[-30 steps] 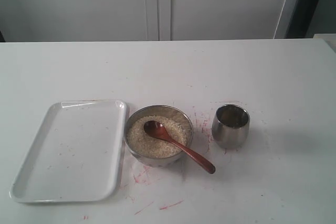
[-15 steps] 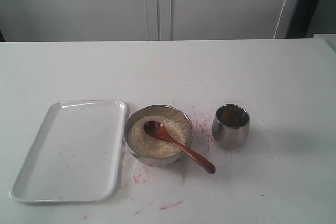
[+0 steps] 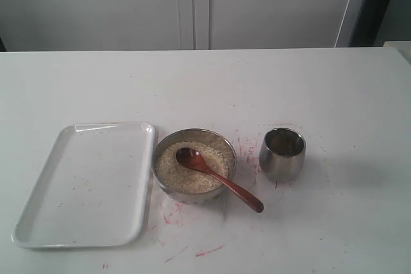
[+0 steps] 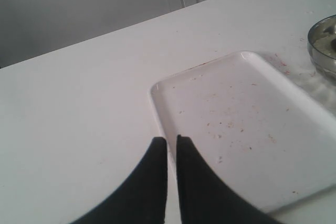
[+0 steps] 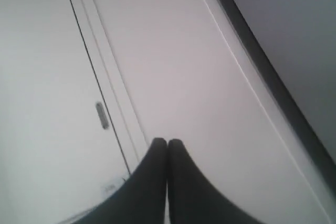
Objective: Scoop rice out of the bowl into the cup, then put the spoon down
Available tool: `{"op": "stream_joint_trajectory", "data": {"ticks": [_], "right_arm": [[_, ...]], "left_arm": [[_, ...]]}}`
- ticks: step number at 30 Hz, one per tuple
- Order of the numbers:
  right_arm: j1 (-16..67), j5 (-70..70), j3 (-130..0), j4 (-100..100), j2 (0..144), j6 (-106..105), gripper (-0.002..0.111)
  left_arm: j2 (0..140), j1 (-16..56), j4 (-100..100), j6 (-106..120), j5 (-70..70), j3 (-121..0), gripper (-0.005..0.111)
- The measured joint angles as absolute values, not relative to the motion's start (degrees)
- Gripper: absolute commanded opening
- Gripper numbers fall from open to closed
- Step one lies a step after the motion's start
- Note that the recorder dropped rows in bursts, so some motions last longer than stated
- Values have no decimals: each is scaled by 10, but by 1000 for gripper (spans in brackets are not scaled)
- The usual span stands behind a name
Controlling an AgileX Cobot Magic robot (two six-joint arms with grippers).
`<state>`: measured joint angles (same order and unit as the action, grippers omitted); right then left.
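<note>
Red marks: thin streaks and flecks [image 3: 209, 250] dot the white worktop [image 3: 334, 94] by its front edge, in front of the bowl.
Left gripper: the dark left gripper [image 4: 171, 140] hangs over one edge of the tray, its fingers drawn almost together with only a thin slit between them, gripping nothing.
Tray: a white rectangular tray [image 3: 90, 184] lies at the worktop's front left corner, a few specks on its floor.
Spoon: the reddish-brown wooden spoon [image 3: 221, 181] rests untouched, its oval head on the rice and its handle slanting over the bowl's rim toward the front right.
Bowl: the shallow steel bowl [image 3: 192, 133] sits mid-worktop toward the front edge, just beside the tray's right rim.
Rice: off-white rice [image 3: 170, 171] fills the bowl almost to its rim.
Cup: the small shiny steel cup [image 3: 282, 154] stands upright just right of the bowl, apart from it; its inside is too dark to read.
Cabinet doors: pale doors [image 3: 192, 4] rise behind the worktop's far edge.
Right gripper: the right gripper [image 5: 167, 141] faces a pale door panel, fingertips pressed tight together, empty; the small oval fitting [image 5: 102, 115] beyond may be a lock or pull.
</note>
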<state>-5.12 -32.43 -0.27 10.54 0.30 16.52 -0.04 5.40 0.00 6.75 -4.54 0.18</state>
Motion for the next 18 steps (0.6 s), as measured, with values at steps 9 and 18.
{"op": "stream_joint_trajectory", "data": {"ticks": [9,18], "right_arm": [[-51,-331,-110,-77,1,337,0],[-51,-282,-281,-153,29,386,0]], "left_arm": [[0,54,0,67,-45,2,14],[0,54,0,67,-45,2,14]]}}
